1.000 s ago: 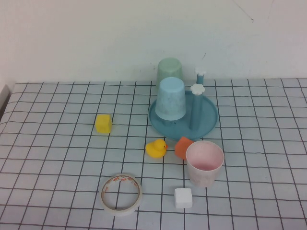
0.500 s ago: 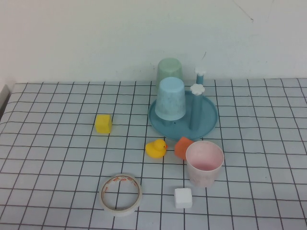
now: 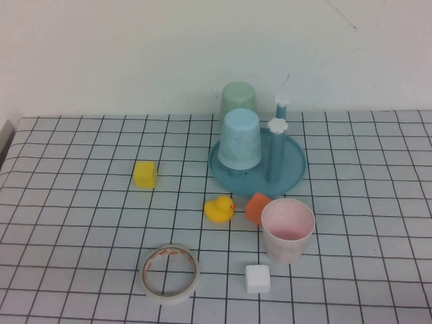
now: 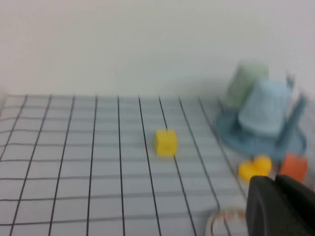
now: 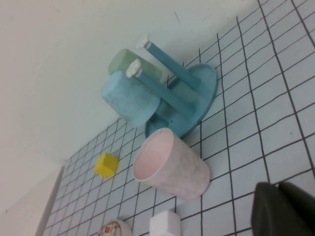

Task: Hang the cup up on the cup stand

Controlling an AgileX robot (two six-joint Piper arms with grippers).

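Both grippers stayed out of the high view, and we saw neither arm over the table there. In that view the cup (image 3: 288,229) stood upright, mouth up, on the gridded table (image 3: 81,202), near and slightly right of the stand (image 3: 293,169), close to its near rim but not on it. An orange block (image 3: 256,206) sat just left of the cup and touching it or nearly so. A duck (image 3: 219,209) lay left of the block, a yellow cube (image 3: 145,174) farther left, a tape roll (image 3: 170,273) near the front, and a white cube (image 3: 257,279) just in front of the cup. On the stand a blue cup (image 3: 240,139) hung upside down, a green cup (image 3: 238,100) stood inverted behind it, and two pegs (image 3: 276,152) rose bare at the right.

From the left wrist, we saw the left gripper (image 4: 279,206) as a dark shape low in the corner, its fingers pressed together with nothing between them, well apart from the stand (image 4: 231,135). The yellow cube (image 4: 166,142), duck (image 4: 254,167) and orange block (image 4: 294,166) showed beyond it.

From the right wrist, we saw the right gripper (image 5: 285,210) likewise closed and empty, near the cup (image 5: 170,164) but not touching it. The stand (image 5: 204,93) lay beyond the cup, with the white cube (image 5: 167,224) beside it.
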